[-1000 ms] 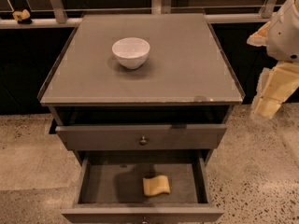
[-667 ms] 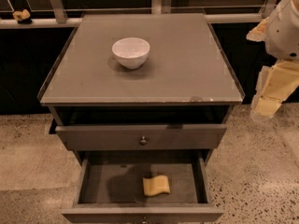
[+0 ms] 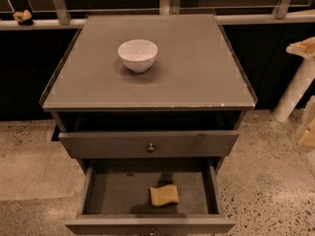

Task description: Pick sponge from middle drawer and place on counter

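Note:
The pale-yellow sponge (image 3: 164, 195) lies flat on the floor of the pulled-out middle drawer (image 3: 113, 193), right of its centre and near the front wall. Above it is the counter (image 3: 197, 77), a flat grey square top. My gripper (image 3: 306, 131) is a blurred pale shape at the right edge of the camera view, beside the cabinet, higher than the counter top and well away from the sponge. Nothing is seen in it.
A white bowl (image 3: 138, 54) stands on the counter, left of centre toward the back. The drawer above, with a round knob (image 3: 151, 147), sticks out slightly. A white post stands right of the cabinet. A small tan lump (image 3: 22, 16) sits on the back-left ledge.
The arm at the right has swung further toward the frame's edge, so less of it shows. The sponge, bowl and drawers have not moved.

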`<state>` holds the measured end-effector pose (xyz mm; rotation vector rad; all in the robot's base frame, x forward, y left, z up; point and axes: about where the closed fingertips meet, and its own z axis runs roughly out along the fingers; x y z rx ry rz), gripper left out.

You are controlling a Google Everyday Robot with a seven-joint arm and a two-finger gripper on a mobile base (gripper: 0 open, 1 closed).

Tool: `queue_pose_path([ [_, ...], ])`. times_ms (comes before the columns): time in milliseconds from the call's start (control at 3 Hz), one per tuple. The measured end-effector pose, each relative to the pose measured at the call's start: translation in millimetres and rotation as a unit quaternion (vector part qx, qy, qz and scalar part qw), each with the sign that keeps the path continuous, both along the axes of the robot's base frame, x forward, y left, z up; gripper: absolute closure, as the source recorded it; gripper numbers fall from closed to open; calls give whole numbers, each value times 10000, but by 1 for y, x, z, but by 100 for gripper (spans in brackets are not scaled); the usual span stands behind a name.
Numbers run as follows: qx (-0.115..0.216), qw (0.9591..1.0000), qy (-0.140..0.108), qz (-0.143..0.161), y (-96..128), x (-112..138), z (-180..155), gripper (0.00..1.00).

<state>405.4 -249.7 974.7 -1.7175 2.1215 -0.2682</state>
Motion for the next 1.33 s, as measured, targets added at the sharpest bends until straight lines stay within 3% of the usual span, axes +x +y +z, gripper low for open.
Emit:
queue_pose_path([
  [333, 184, 9997, 144, -8, -23, -2, -34, 0],
  [1000, 281, 9959, 856, 102, -32, 6, -119, 0],
  [1333, 281, 9959, 856, 102, -32, 6, -119, 0],
])
